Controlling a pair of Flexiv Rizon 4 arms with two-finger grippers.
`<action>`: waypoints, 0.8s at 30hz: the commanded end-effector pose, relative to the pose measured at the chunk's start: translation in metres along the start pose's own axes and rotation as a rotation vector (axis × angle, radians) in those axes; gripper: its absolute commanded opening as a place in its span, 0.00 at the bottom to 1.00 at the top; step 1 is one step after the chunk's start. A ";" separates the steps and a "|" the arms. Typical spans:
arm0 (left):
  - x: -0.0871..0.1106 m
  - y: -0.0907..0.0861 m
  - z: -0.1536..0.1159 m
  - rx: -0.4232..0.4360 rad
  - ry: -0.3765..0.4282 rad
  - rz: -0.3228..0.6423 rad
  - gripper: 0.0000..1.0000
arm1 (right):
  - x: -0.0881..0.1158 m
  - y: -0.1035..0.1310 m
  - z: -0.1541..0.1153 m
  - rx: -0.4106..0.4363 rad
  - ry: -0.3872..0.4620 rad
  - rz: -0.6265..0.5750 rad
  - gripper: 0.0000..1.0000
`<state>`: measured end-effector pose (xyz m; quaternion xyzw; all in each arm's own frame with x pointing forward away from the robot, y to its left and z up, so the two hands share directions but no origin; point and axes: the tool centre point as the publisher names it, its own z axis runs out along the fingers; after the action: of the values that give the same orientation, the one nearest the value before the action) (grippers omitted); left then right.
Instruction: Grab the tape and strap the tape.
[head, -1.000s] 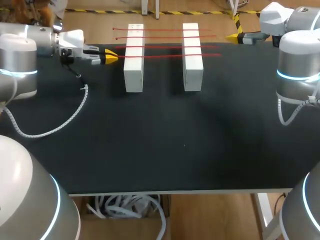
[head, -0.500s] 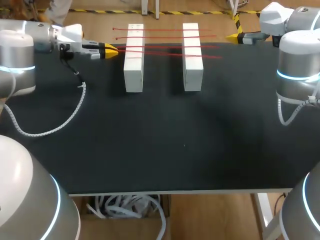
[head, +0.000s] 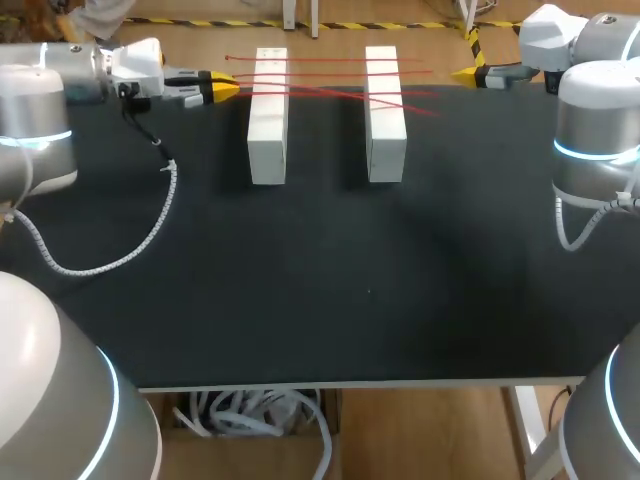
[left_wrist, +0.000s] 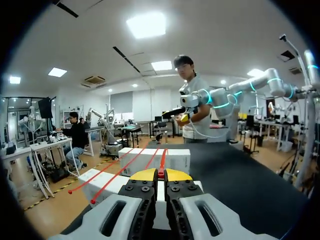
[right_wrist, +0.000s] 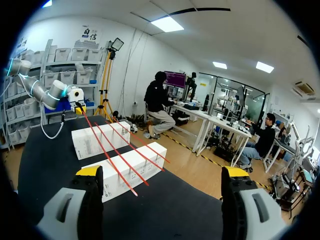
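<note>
Clenched in the left gripper (left_wrist: 160, 175): end of one thin red tape (head: 330, 96), leading ahead on a slant across two white blocks (head: 267, 130), (head: 386, 130). Beside the held tape, three further red tapes (head: 330, 60), straight and parallel, over the same blocks. Right gripper (right_wrist: 162, 172) spread wide, grasping nothing, with the tapes' free ends ahead and well apart. Blocks parallel, with a gap between, on a matte black table (head: 330, 280). Left gripper near the table's far edge, just short of the nearer block. Right gripper at the far edge, beyond the farther block. White coiled cable (head: 150, 225) trailing over the table under the left arm.
</note>
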<state>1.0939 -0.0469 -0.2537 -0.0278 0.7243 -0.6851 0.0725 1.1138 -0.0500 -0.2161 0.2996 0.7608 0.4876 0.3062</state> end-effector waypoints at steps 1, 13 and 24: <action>-0.002 -0.016 0.003 -0.003 0.017 0.038 0.00 | 0.000 0.000 0.000 0.000 0.000 0.000 1.00; -0.015 -0.047 0.007 0.091 -0.013 0.075 0.00 | 0.000 0.000 0.000 0.000 0.000 0.000 1.00; -0.012 -0.064 0.008 0.150 0.119 0.093 0.00 | 0.000 0.000 0.000 0.000 0.000 0.000 1.00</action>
<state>1.0915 -0.0605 -0.1883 0.0314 0.6757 -0.7319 0.0819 1.1138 -0.0500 -0.2161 0.2996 0.7608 0.4876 0.3062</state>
